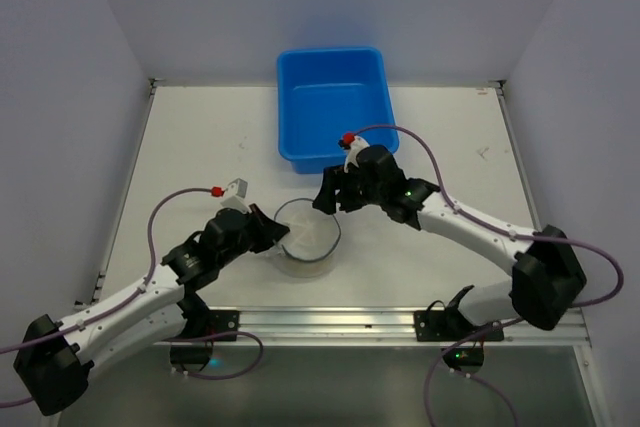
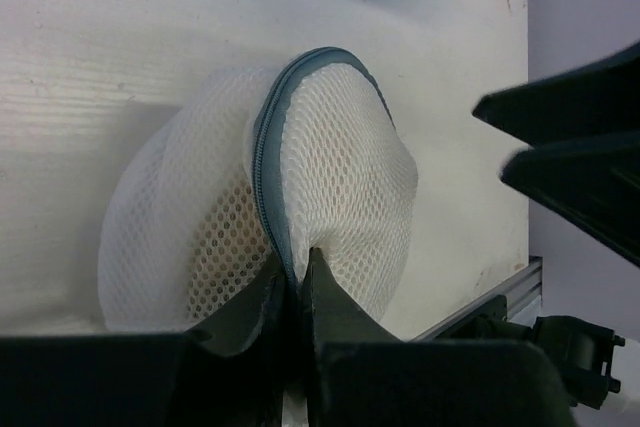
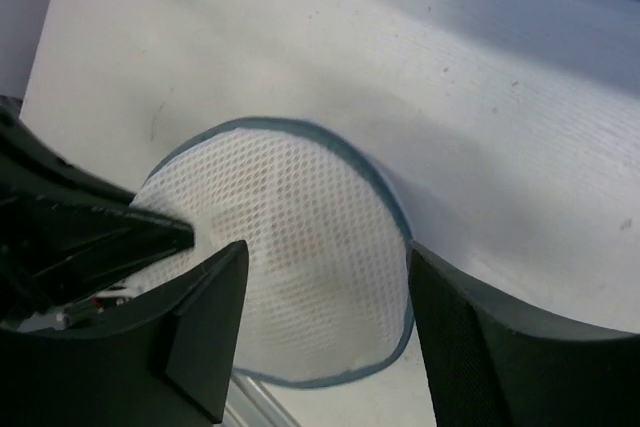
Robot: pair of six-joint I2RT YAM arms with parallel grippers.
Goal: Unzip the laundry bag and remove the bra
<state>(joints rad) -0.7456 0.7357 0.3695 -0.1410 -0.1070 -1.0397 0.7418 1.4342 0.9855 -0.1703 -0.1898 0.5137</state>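
Tabletop: white, walled on three sides by pale panels.

Blue tub: sat at the far middle of the tabletop, open side up.

Arms: both reached inward from the near edge and met in front of the tub.

Laundry bag: lay on the tabletop near the front centre, between the two end effectors and apart from the tub. White mesh, round drum form, tipped so that one flat circular panel faced up and toward the right arm. The bra could not be made out as such. Only a faint warm tint showed through the mesh in the left wrist view.

Right end effector: fingers spread wide, held over the far side of the bag. In the right wrist view the round panel showed between the two fingers, and no contact with it was visible.

Left end effector: fingers pinched together on the bag's rim at its left side, with mesh and zip caught between the tips.

Zip: a grey-blue line round the rim, teeth closed along the visible stretch. The slider was not identified.
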